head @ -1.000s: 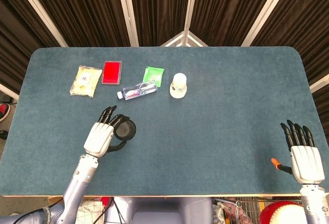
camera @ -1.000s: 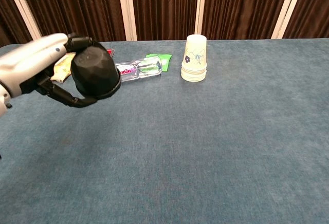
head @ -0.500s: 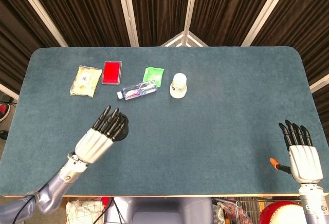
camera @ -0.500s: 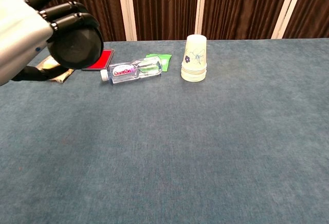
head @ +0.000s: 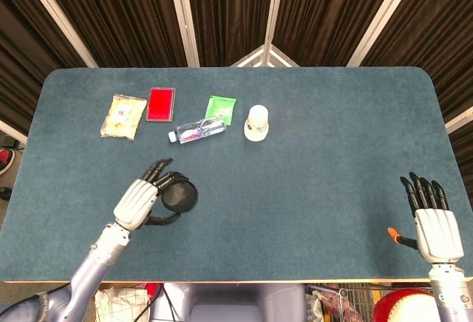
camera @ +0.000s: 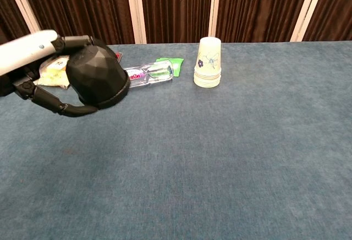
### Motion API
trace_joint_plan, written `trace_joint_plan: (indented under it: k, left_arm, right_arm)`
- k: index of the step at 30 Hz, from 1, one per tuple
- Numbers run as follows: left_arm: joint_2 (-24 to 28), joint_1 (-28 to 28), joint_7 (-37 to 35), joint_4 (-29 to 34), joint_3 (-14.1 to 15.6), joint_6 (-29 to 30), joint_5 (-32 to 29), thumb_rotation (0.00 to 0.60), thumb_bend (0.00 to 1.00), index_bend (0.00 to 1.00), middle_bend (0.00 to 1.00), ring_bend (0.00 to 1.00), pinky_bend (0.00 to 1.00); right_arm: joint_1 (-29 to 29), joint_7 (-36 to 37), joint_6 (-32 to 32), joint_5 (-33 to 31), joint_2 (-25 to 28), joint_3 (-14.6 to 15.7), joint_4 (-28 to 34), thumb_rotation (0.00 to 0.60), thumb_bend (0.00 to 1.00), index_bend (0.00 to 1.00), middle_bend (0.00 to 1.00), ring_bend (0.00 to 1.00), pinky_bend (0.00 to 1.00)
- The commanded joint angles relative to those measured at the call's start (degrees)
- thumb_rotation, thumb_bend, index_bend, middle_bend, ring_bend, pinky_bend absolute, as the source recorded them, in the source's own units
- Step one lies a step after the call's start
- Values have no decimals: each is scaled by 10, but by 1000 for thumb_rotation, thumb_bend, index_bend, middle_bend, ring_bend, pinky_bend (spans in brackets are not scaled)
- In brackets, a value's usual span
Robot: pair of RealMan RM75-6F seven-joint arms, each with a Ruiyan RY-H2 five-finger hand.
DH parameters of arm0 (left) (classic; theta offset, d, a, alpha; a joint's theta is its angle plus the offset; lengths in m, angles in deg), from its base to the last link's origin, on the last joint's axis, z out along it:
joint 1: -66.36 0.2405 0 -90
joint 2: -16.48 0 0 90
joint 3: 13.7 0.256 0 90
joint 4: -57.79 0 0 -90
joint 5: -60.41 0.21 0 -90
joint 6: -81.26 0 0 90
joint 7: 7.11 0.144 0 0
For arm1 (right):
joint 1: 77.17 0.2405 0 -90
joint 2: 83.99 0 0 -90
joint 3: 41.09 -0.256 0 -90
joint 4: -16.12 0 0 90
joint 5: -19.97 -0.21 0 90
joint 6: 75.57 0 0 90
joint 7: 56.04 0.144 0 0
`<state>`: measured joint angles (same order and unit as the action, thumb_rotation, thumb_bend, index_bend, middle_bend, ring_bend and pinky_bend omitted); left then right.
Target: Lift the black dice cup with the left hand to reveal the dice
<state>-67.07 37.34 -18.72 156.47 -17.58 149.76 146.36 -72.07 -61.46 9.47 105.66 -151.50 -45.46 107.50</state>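
One hand, the left hand [head: 140,202], grips the black dice cup [camera: 97,78] at near left; against half a second ago, cup has dropped lower, so the lift appears reversed and no dice are visible. Right hand [head: 434,222] hovers open near the table's [head: 332,189] near-right edge; mid-table offers room.

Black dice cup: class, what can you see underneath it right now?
Below the black dice cup, gripped by the left hand, only the blue table shows. No dice are visible; the cup's inside is hidden.
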Motion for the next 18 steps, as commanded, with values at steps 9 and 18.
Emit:
trace_joint_plan:
  k: [9, 18]
  left_arm:
    - [177, -29, -415, 104, -52, -284, -41, 600, 444, 421, 375, 0, 0]
    - [-26, 48, 158, -127, -53, 73, 142, 600, 449, 430, 388, 0, 0]
  right_arm:
    - [0, -5, 1, 1, -1, 1, 2, 600, 150, 42, 24, 30, 11]
    - [0, -3, 0, 1, -2, 1, 0, 600, 151, 42, 24, 30, 11]
